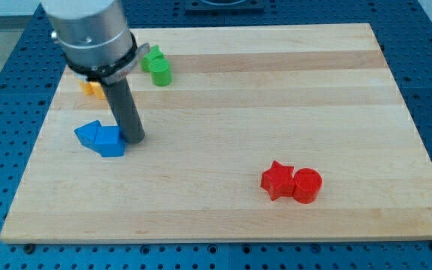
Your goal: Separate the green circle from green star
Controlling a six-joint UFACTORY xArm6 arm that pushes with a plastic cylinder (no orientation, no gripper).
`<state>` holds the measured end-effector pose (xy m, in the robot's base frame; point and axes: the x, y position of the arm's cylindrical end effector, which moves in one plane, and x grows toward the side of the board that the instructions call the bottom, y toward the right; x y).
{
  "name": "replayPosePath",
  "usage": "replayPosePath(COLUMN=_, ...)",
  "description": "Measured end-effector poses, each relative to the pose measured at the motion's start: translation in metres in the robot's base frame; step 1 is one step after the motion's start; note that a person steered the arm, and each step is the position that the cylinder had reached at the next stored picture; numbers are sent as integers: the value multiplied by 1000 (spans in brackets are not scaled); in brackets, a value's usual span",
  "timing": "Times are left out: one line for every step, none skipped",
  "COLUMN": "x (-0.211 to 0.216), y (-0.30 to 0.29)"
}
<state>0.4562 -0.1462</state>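
The green circle (161, 73) stands near the view's top left, touching the green star (152, 57) just above it. The star is partly hidden behind the arm's grey body. My tip (134, 139) is lower down on the board, below and a little left of the green pair. It touches the right side of a blue block (112, 142).
A second blue block (89, 134) sits against the first on its left. A yellow/orange block (92, 88) is partly hidden behind the arm at the left. A red star (277, 180) and red circle (307, 185) touch at the lower right. The wooden board (276, 90) lies on a blue perforated table.
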Motion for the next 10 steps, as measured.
replayPosePath(x=-37, y=5)
replayPosePath(x=-82, y=55)
replayPosePath(x=-115, y=81)
replayPosePath(x=-115, y=81)
replayPosePath(x=-116, y=81)
replayPosePath(x=-129, y=80)
replayPosePath(x=-143, y=75)
replayPosePath(x=-160, y=63)
replayPosePath(x=-183, y=35)
replayPosePath(x=-158, y=12)
